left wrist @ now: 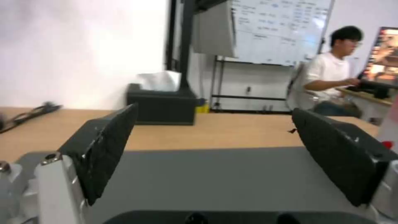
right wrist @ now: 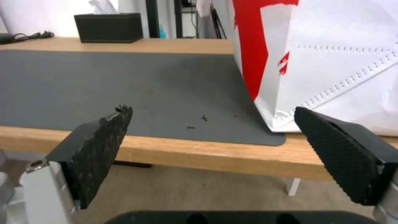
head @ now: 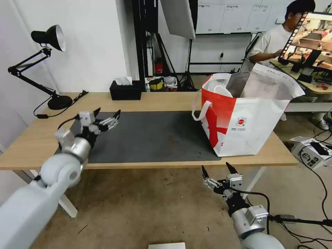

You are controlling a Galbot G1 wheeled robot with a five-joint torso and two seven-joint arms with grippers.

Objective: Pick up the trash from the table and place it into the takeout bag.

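Note:
The takeout bag [head: 249, 128] stands open on the right end of the table [head: 155, 100], partly on the dark grey mat [head: 152, 135]. The trash is out of view; the mat holds only a few dark crumbs [right wrist: 203, 118]. My left gripper [head: 108, 112] hovers open over the mat's left end with nothing between its fingers, and its wrist view looks across the mat [left wrist: 207, 174]. My right gripper [head: 215, 167] is open and empty, just in front of the table's front edge, facing the lower front corner of the takeout bag [right wrist: 331, 62].
A black tissue box [head: 125, 90] sits at the table's back edge. A black desk lamp [head: 59, 102] with its cord stands at the back left corner. On the floor to the right lie a white box [head: 311, 152] and cables.

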